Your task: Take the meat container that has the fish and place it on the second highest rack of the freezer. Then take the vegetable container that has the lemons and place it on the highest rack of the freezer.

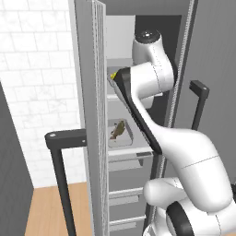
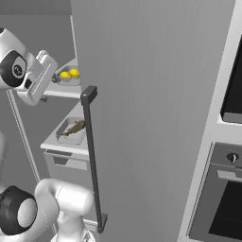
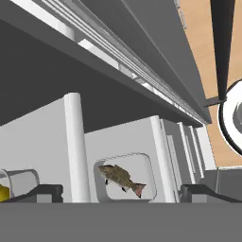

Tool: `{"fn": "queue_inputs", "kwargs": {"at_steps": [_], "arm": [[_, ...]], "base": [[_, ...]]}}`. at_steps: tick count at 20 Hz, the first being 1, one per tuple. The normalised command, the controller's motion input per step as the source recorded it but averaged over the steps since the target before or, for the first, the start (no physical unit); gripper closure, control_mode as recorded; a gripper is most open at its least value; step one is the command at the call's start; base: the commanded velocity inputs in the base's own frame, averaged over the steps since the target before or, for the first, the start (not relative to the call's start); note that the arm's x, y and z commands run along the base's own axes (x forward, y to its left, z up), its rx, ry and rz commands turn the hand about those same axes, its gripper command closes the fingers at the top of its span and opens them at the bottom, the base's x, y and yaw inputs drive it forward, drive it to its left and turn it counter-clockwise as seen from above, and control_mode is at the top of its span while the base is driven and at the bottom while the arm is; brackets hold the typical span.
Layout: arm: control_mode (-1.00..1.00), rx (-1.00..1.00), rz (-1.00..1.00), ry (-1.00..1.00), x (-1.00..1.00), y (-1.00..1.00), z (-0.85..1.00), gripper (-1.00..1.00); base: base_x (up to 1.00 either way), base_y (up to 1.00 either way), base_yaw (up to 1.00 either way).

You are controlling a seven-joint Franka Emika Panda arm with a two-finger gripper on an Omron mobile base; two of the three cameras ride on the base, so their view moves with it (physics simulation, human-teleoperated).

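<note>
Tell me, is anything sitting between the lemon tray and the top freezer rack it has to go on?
Nothing visible: the vegetable container with the lemons already rests on the upper rack, above the meat container with the fish. The gripper is open, holding nothing.

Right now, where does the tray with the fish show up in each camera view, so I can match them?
Left base view: the meat container sits mid-frame on a freezer rack, left of the white arm.
Right base view: left of centre, just left of the black door handle.
Hand view: bottom centre, between the fingers.
Shared landmark: the lemons on the rack above it.
</note>
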Motion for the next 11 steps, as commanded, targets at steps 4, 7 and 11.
{"fn": "queue_inputs", "kwargs": {"at_steps": [4,7,11], "arm": [[-1.0,0.01,0.0,0.0,-1.0,-0.13,-0.8,-1.0],[-1.0,0.02,0.0,0.0,-0.91,-0.13,-0.83,-1.0],[-1.0,0.03,0.0,0.07,-0.61,-0.12,-0.84,-1.0]], "base": [[0.0,0.0,0.0],[0.0,0.0,0.0],[0.0,0.0,0.0]]}}
